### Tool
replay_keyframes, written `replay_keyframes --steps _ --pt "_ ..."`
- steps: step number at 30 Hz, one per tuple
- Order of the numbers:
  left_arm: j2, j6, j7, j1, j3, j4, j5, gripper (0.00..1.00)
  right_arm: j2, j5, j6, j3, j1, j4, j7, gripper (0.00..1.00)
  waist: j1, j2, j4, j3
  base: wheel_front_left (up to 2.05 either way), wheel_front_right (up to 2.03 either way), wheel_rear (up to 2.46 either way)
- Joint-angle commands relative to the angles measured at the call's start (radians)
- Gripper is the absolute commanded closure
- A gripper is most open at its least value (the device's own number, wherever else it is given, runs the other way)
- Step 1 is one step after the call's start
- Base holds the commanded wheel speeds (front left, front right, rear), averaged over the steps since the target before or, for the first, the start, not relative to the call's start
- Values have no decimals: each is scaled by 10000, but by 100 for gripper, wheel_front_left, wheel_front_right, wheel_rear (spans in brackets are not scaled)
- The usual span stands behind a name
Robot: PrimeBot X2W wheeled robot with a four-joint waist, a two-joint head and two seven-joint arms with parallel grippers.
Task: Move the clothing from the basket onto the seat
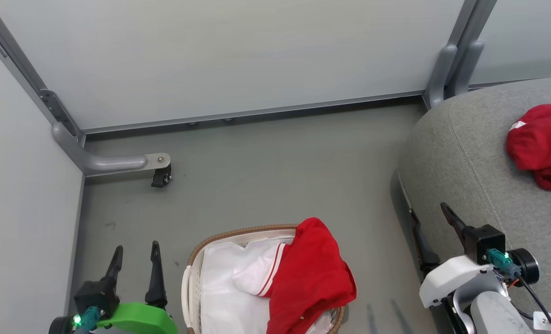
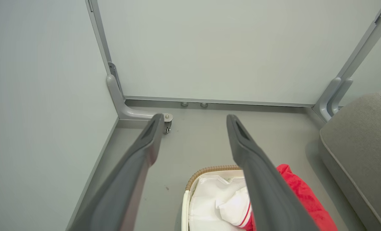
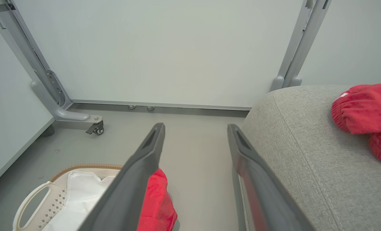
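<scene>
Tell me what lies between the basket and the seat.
Bare grey floor, seen in the head view, separates basket and seat; red clothing drapes over the basket's rim there.

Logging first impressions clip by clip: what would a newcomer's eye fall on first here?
Bright red against grey: a draped garment hangs over the right rim of the white basket on the floor, and a bunched garment lies on the grey seat at the right. The left gripper and right gripper flank the basket, open and empty.
</scene>
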Motion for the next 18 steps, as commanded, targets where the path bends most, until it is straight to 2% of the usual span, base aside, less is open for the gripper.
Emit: replay_keyframes --steps 1,8,18 --pt "15 -66 5 37 -112 28 19 0 -16 -42 -14 4 106 -7 -22 0 0 0 -26 69 0 0 0" --pt "15 -261 7 -523 -1009 574 -86 0 -49 -87 -14 99 -381 -300 -23 0 0 0 -226 762 0 0 0" --pt "25 -370 5 -2168 -2819 1714 -493 0 -182 125 -14 419 -1655 -958 -21 0 0 0 -1017 2806 0 0 0"
